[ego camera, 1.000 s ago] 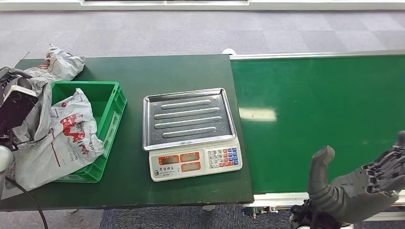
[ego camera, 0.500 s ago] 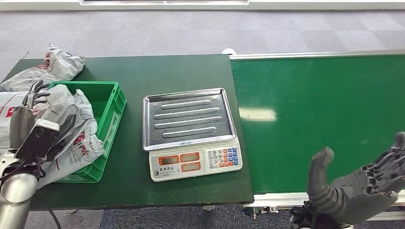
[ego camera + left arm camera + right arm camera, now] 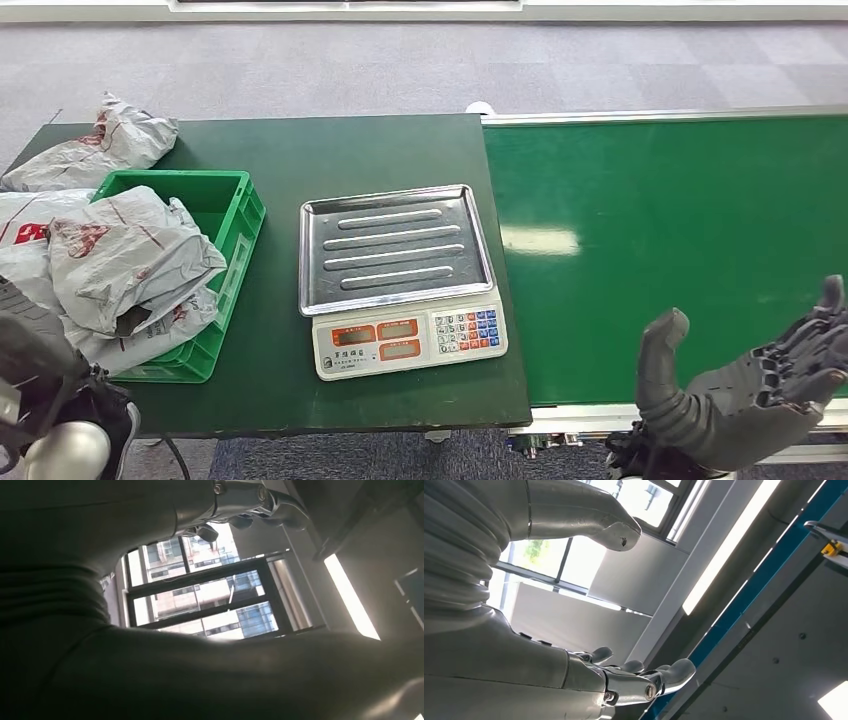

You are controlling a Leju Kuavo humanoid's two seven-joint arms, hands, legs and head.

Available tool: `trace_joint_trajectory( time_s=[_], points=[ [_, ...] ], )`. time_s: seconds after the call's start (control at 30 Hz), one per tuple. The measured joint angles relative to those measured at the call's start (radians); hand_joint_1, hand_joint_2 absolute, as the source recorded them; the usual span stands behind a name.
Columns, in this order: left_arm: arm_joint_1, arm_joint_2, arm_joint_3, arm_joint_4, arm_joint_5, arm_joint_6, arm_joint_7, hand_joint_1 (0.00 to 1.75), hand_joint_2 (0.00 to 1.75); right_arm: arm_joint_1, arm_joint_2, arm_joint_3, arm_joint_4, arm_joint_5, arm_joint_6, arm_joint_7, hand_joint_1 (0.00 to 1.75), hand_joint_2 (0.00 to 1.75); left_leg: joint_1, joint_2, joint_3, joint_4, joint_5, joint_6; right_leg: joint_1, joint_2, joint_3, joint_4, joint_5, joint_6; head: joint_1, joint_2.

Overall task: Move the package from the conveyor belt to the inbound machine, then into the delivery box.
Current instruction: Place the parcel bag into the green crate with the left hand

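Our right hand (image 3: 745,395) waits palm-up at the near edge of the conveyor belt (image 3: 680,230), thumb and fingers spread and holding nothing; we see no package on the belt or on the scale (image 3: 398,275). The grey packages (image 3: 125,270) lie heaped in the green box (image 3: 235,235), well apart on the far left. Our left hand (image 3: 240,502) is nearer them, its fingers too dim to judge.

Legible text: none. Grey packages (image 3: 130,265) in and beside the green box (image 3: 228,235): red printed logos and lettering, too crumpled and small to read. Scale (image 3: 408,340): three orange display windows, a keypad of white, blue and red keys, markings too small to read.
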Motion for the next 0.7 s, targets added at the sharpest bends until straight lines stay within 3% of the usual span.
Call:
trace_joint_trajectory(
  time_s=[0.3, 0.7],
  points=[
    [0.057, -0.076, -0.015, -0.121, 0.092, 0.060, -0.215, 0.00, 0.00, 0.029, 0.027, -0.053, -0.061, -0.001, 0.000, 0.000, 0.00, 1.75, 0.000, 0.000, 0.000, 0.000, -0.001, 0.001, 0.000, 0.000, 0.000, 0.000, -0.001, 0.001, 0.000, 0.000],
    [0.065, -0.102, -0.023, -0.151, 0.111, 0.061, -0.180, 0.00, 0.00, 0.040, 0.067, -0.153, -0.196, -0.061, 0.000, 0.000, 0.00, 1.75, 0.000, 0.000, 0.001, 0.000, -0.001, 0.000, 0.000, 0.000, 0.001, 0.000, -0.001, 0.000, 0.000, 0.000]
  ],
)
